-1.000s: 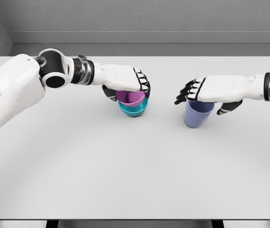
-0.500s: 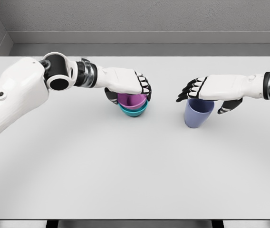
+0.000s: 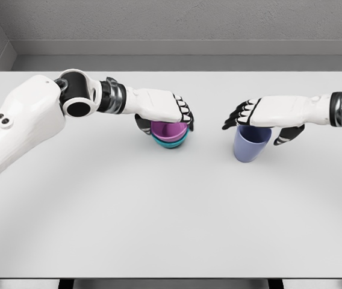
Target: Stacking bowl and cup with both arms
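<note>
Unlabelled purple bowl (image 3: 167,128), blue cup (image 3: 248,145)

purple bowl (image 3: 168,128), teal bowl (image 3: 172,141), perhaps lavender-blue cup (image 3: 249,144), grey table (image 3: 171,211).

Head camera looks down over the table (image 3: 171,229).

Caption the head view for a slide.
Left hand grips purple bowl nested in teal bowl; right hand covers blue cup on table.
</note>
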Robot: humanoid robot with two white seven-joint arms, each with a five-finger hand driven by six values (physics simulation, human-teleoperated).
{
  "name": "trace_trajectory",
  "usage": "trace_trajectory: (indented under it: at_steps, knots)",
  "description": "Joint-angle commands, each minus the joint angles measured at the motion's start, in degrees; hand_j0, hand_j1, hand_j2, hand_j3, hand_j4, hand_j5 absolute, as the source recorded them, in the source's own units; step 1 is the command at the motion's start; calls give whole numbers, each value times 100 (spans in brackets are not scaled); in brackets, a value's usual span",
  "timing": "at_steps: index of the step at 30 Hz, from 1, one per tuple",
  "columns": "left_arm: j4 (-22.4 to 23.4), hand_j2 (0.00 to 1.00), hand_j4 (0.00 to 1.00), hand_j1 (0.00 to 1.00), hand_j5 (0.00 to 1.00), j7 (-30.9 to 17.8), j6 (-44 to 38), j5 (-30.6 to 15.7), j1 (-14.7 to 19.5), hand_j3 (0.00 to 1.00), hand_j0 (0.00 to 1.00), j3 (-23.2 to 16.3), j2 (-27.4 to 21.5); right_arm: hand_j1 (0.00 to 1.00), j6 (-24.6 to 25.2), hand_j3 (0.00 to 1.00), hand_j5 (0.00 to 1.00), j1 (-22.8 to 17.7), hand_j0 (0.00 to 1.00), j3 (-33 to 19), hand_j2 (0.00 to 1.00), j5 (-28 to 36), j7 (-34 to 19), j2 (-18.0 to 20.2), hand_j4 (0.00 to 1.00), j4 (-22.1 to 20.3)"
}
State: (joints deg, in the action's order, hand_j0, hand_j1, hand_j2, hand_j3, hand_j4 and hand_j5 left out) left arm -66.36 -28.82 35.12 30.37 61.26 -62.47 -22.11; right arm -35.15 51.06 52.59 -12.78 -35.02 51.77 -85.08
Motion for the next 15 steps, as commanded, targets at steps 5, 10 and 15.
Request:
trace_trajectory:
  at_steps: [5, 10, 15]
  knots:
    - [1, 100, 100, 100, 100, 8, -12, -58, 0, 100, 100, 15, -21, 100, 15, 100, 100, -9, 100, 24, 100, 30, 2, -9, 100, 71]
    - [-17, 100, 100, 100, 100, 16, -12, -84, 35, 100, 100, 24, -48, 100, 15, 100, 100, -18, 100, 68, 100, 30, 2, -62, 100, 132]
    - [-245, 100, 100, 100, 100, 51, -12, -734, 263, 100, 100, 50, -601, 100, 15, 100, 100, -9, 100, 112, 100, 21, 2, -132, 100, 211]
